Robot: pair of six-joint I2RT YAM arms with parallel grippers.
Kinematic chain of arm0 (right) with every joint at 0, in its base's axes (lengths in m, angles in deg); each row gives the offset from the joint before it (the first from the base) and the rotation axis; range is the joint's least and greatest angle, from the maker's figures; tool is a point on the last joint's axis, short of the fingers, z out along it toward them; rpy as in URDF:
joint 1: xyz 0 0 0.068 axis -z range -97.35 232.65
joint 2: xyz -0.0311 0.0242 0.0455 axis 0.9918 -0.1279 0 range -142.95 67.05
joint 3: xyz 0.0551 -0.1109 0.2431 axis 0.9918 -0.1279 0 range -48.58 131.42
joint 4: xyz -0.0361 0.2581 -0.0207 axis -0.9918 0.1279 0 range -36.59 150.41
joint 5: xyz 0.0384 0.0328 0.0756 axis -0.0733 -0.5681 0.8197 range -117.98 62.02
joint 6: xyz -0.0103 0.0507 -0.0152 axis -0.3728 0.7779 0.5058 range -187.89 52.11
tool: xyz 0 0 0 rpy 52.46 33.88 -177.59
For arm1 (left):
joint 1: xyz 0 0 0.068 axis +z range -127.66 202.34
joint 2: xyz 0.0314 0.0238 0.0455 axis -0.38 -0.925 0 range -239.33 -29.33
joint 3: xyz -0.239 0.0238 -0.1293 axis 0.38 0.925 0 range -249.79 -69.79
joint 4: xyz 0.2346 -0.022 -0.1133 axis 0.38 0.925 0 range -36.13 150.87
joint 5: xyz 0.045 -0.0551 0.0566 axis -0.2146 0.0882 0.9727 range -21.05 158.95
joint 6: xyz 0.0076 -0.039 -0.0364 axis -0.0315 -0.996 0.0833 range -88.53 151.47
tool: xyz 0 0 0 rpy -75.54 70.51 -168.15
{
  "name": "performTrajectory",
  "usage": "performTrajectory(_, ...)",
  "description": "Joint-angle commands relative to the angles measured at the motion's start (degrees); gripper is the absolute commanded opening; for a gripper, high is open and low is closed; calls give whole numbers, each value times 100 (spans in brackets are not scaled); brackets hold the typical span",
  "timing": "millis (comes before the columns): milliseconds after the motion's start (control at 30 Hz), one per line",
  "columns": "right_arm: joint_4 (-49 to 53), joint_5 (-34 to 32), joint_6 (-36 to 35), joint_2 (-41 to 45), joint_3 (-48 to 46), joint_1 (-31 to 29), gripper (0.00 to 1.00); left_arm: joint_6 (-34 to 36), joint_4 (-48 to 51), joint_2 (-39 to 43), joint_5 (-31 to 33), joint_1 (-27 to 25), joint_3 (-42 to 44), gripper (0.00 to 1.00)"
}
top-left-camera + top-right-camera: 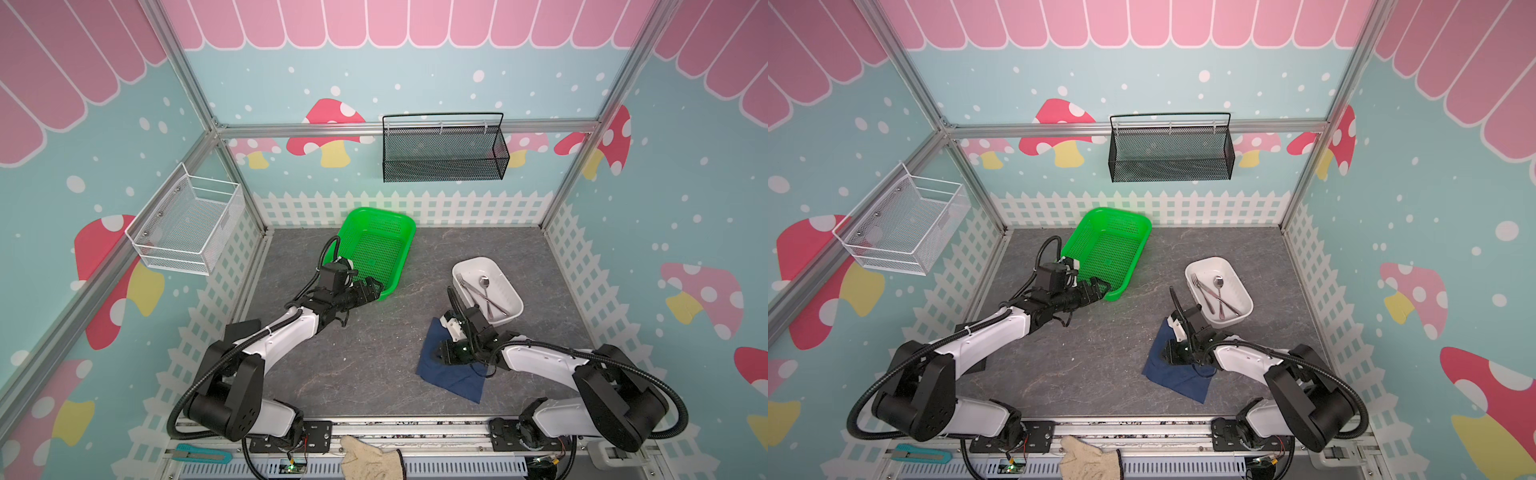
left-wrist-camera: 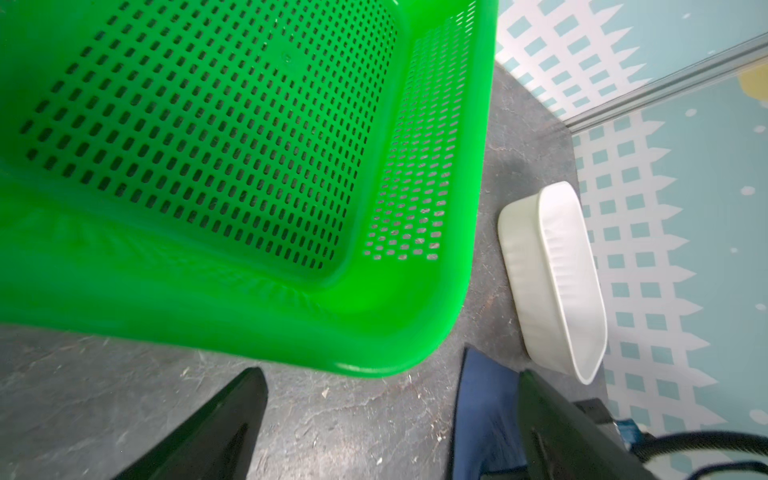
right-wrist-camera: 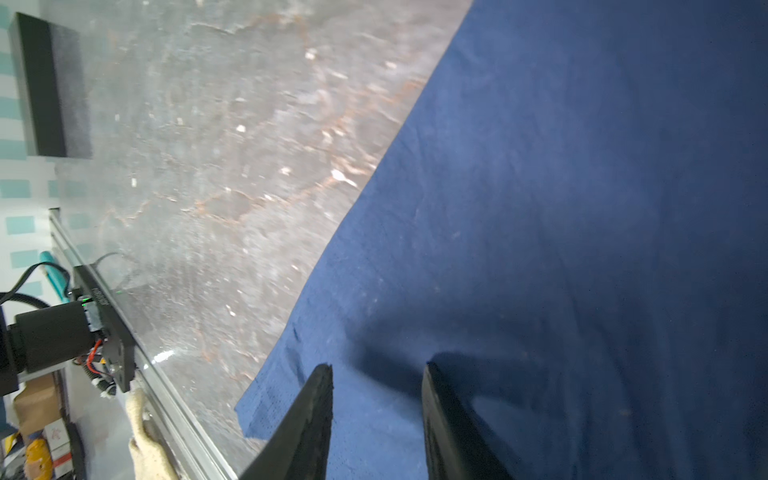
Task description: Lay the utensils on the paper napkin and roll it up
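Bright, even, diffuse light.
Bends lines toward top-view edges; smears tabletop (image 3: 216, 158); throws soft shadow across paper napkin (image 3: 540, 187).

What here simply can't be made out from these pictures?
- Both top views: middle of the paper napkin, under the right arm.
- Left wrist view: the white dish contents, behind its wall.
- Right wrist view: whether the right gripper touches the napkin; too shadowed.

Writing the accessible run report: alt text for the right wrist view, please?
Right gripper, jaws parted with nothing between them, over the navy paper napkin, which fills most of the view. The napkin's edge runs diagonally across the grey table; a beige glove shows beyond the table's edge.
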Motion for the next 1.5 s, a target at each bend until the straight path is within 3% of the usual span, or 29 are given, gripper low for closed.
performTrajectory(0, -288, 30, 119, -571, 244, -291, 39, 6, 173, 697, 14, -26, 362, 96)
performTrajectory(300, -905, -53, 356, -1496, 1308, -837, 39, -65, 733, 1943, -50, -114, 1044, 86)
performTrajectory(433, -891, -401, 279, -1127, 1424, -813, 39, -121, 854, 2066, -246, -303, 1038, 79)
performTrajectory(500, -675, -762, 268, -793, 1311, -725, 39, -124, 842, 2040, -243, -654, 997, 77)
performTrajectory(667, -102, -1333, 277, 219, 567, -261, 38, -169, 836, 1574, -345, -1458, 815, 69)
performTrajectory(833, -33, -1178, 243, 871, -114, 129, 35, -380, 422, 915, -164, -2185, 874, 65)
performTrajectory(967, -107, -922, 224, 783, -200, 164, 33, -497, 5, 295, -265, -2521, 788, 62)
performTrajectory(1200, -369, -462, 170, 122, -32, 162, 31, -907, -620, -471, -337, -2563, 902, 52)
performTrajectory(1467, -365, -535, 159, -357, 29, 152, 31, -703, -101, -848, 319, -2343, 1136, 50)
